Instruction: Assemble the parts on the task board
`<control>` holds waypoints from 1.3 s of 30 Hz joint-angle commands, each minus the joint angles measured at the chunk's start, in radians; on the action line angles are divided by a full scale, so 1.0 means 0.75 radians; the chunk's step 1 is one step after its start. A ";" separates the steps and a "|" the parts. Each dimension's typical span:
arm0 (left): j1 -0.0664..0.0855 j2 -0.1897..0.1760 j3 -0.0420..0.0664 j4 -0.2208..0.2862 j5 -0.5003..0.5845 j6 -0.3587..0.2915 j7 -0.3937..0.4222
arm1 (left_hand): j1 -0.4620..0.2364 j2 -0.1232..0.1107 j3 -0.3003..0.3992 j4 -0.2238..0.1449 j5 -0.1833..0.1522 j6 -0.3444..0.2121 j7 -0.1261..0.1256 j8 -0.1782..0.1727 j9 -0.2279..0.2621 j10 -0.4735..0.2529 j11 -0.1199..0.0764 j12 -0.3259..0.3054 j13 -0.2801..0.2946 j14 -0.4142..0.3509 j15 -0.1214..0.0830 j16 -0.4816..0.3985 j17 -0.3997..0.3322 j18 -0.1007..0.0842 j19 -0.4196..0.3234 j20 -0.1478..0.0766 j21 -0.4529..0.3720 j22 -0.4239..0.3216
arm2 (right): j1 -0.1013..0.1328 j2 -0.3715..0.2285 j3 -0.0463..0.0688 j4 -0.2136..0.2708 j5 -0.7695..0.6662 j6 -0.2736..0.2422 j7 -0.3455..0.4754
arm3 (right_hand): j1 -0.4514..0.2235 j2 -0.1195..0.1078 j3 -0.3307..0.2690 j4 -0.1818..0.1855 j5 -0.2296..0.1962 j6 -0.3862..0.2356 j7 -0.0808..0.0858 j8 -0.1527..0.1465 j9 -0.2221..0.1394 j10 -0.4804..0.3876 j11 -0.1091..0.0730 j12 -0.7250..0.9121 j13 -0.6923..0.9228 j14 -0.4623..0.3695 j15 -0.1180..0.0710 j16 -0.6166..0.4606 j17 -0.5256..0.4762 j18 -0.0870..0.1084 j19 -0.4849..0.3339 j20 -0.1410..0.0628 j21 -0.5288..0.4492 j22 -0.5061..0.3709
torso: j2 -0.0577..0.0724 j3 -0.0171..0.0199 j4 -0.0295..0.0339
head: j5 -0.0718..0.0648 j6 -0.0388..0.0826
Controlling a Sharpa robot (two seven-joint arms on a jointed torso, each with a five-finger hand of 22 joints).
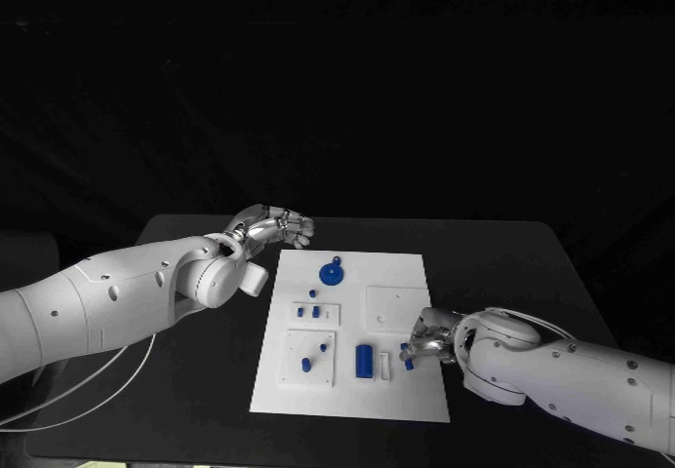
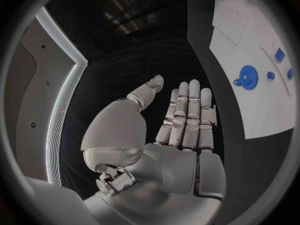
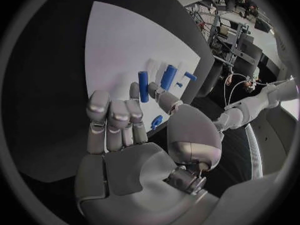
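The white task board lies in the middle of the black table. On it I see a round blue disc, a blue cylinder and several small blue parts on two raised white plates. My right hand is at the board's right edge, where thumb and a finger pinch a slim blue peg just above the board. My left hand hovers off the board's far left corner, fingers straight, holding nothing.
Bare black table surrounds the board on all sides. A white cable from my left arm hangs over the near left part of the table.
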 commanded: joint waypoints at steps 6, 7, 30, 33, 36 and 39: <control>0.001 0.002 0.001 0.005 0.005 0.013 0.014 | -0.011 -0.003 0.000 0.008 -0.003 -0.010 -0.002 0.009 -0.002 -0.004 -0.002 0.001 -0.002 0.008 0.001 -0.008 0.002 0.010 -0.002 0.002 -0.005 0.002 | -0.001 0.041 0.000 -0.024 0.116 0.007 0.019 | -0.016 0.003 -0.001 0.004 0.013 0.009 0.002 0.002 -0.001 0.014 -0.012 -0.001 -0.002 0.001 -0.012 -0.007 -0.002 0.078 0.008 0.001 0.004 0.013 | 0.000 -0.0005 -0.0003 | -0.004 -0.005; 0.001 0.003 0.001 0.005 0.005 0.013 0.014 | -0.011 -0.004 0.000 0.008 -0.003 -0.010 -0.002 0.009 -0.002 -0.004 -0.002 0.001 -0.002 0.008 0.001 -0.008 0.002 0.010 -0.002 0.002 -0.005 0.002 | -0.001 0.052 -0.001 -0.032 0.123 0.009 0.019 | -0.016 0.003 -0.001 0.004 0.014 0.009 0.002 0.002 -0.001 0.014 -0.012 -0.001 -0.001 0.000 -0.012 -0.007 -0.002 0.078 0.008 0.001 0.004 0.013 | 0.000 -0.0004 -0.0002 | -0.004 -0.006; 0.001 0.003 0.001 0.007 0.005 0.016 0.011 | -0.012 -0.004 0.000 0.008 -0.003 -0.010 -0.002 0.010 -0.002 -0.004 -0.002 0.001 -0.002 0.009 0.001 -0.011 0.006 0.010 -0.001 0.002 -0.005 0.003 | -0.028 0.124 -0.022 -0.096 0.160 0.033 0.018 | -0.035 0.009 -0.013 0.008 0.027 0.005 0.003 -0.002 -0.002 0.005 -0.011 -0.009 -0.007 -0.001 -0.012 -0.009 -0.003 0.078 0.005 0.000 0.001 0.013 | 0.000 0.0011 -0.0005 | 0.002 -0.016; 0.001 0.003 0.001 0.006 0.005 0.016 0.011 | -0.012 -0.004 0.000 0.008 -0.003 -0.010 -0.002 0.010 -0.002 -0.004 -0.002 0.001 -0.002 0.009 0.001 -0.011 0.006 0.010 -0.001 0.002 -0.005 0.003 | -0.030 0.129 -0.022 -0.103 0.160 0.032 0.021 | -0.035 0.009 -0.013 0.008 0.027 0.005 0.003 -0.002 -0.002 0.005 -0.011 -0.009 -0.007 -0.001 -0.012 -0.009 -0.003 0.078 0.005 -0.001 0.001 0.013 | 0.001 0.0009 0.0002 | 0.003 -0.018; 0.001 0.003 0.001 0.006 0.005 0.015 0.011 | -0.012 -0.004 0.000 0.008 -0.003 -0.010 -0.002 0.010 -0.002 -0.004 -0.002 0.001 -0.002 0.009 0.001 -0.011 0.007 0.010 -0.001 0.002 -0.005 0.003 | -0.032 0.135 -0.022 -0.110 0.160 0.034 0.023 | -0.036 0.009 -0.013 0.009 0.027 0.005 0.003 -0.003 -0.002 0.005 -0.011 -0.009 -0.007 -0.001 -0.012 -0.009 -0.003 0.078 0.005 -0.001 0.001 0.013 | 0.000 0.0006 -0.0001 | 0.006 -0.018; 0.001 0.003 0.001 0.006 0.005 0.016 0.011 | -0.012 -0.004 0.000 0.008 -0.003 -0.010 -0.002 0.010 -0.003 -0.004 -0.002 0.001 -0.002 0.009 0.001 -0.011 0.007 0.010 -0.001 0.002 -0.005 0.003 | -0.035 0.141 -0.023 -0.114 0.160 0.035 0.024 | -0.037 0.010 -0.014 0.009 0.028 0.005 0.003 -0.003 -0.003 0.005 -0.011 -0.009 -0.007 -0.001 -0.012 -0.009 -0.003 0.078 0.005 -0.001 0.001 0.013 | 0.001 0.0005 -0.0003 | 0.006 -0.018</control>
